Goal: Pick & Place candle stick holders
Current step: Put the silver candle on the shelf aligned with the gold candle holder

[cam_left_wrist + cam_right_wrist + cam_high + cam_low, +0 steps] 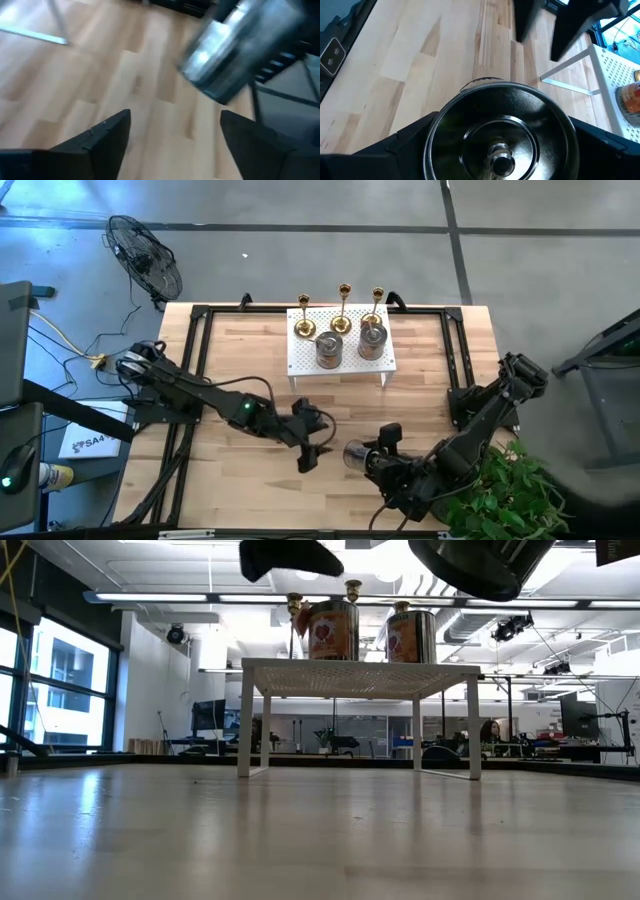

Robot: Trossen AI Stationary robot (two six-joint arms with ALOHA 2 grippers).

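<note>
Right gripper (372,461) hung over the table's front part, fingers pinching a squat silvery cup holder (502,132): polished round bowl, small stud at its centre, held above the wood. Left gripper (309,450) sat just beside it, fingers spread, nothing between them. Table (240,480) was pale wood planks, smooth. Farther back, a white perforated rack (300,360) carried two more cup holders (329,348) with red labels and three slim gold candlesticks (343,305) on round bases. Beyond: open office, glass walls, strip lights.
</note>
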